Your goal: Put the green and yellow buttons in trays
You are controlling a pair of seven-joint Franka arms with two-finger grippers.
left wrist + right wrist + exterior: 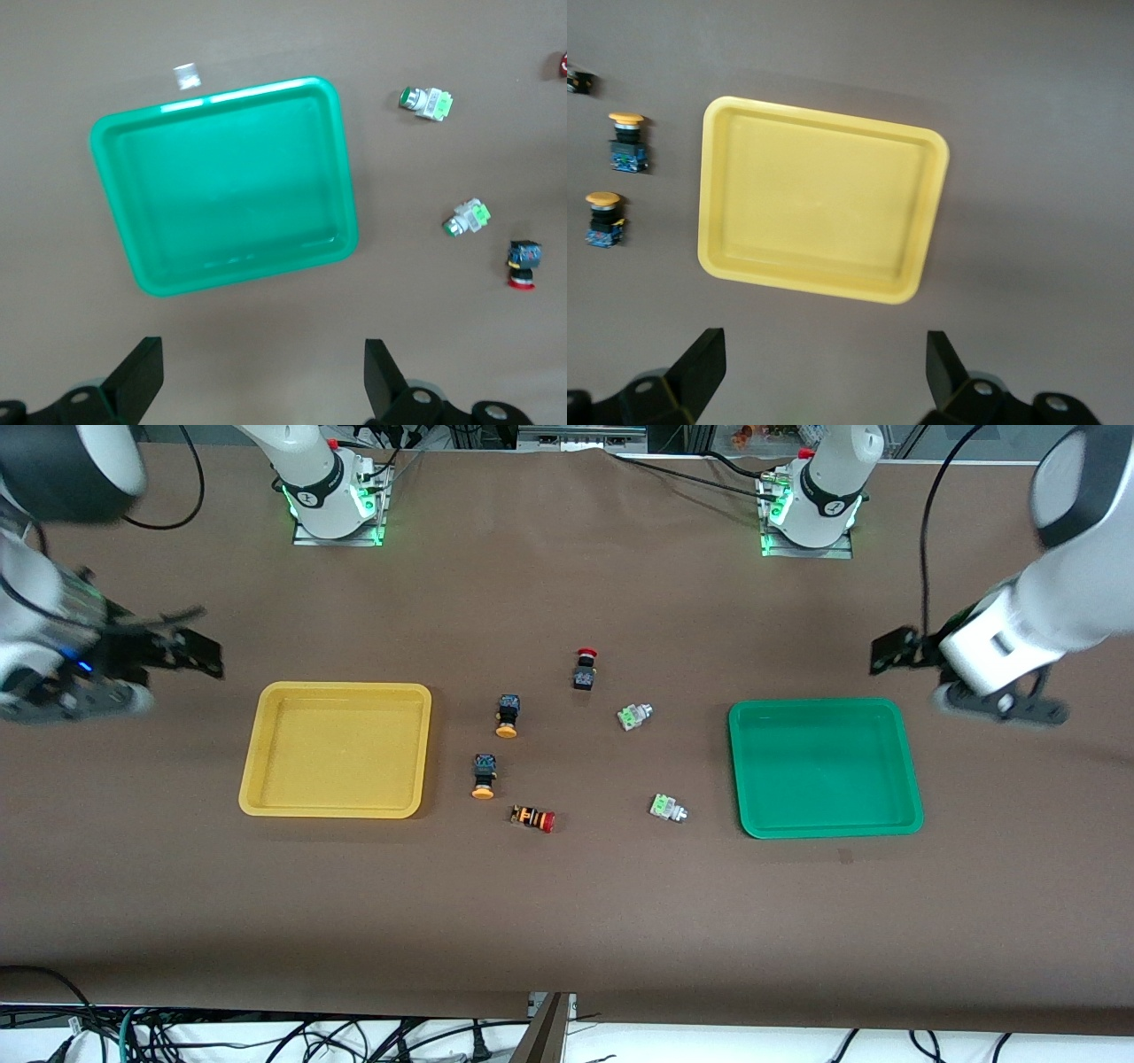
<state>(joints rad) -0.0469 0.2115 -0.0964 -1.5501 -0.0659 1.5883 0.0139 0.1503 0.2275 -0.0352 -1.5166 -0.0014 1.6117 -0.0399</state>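
Fingers on both arms stood wide apart and held nothing. My left gripper [260, 379] hung over the bare table [567, 921] just off the green tray [912, 815], at the left arm's end; my right gripper [824, 376] hung likewise off the yellow tray [252, 802], at the right arm's end.

Neither tray had anything in it, so I judged the task not yet begun, with the first reach still to be made. All the switches lay on the table between the trays. The two yellow buttons sat close to the yellow tray, one [508, 716] farther from the front camera than the other [484, 776]. The two green buttons lay closer to the green tray, one [633, 716] farther from the camera and one [668, 807] nearer. A black switch with a red cap [585, 669] stood farthest from the camera, and a striped switch with a red cap [533, 817] lay nearest; both were to be left alone.

My next move called for bringing both grippers in, each over its nearest button, turning the wrist to suit how the button lay, and descending.

My left wrist view showed a small pale scrap [187, 76] just beside the green tray's rim, which the front view did not make plain. My right wrist view showed no green button at all; only the front view gave the whole layout.
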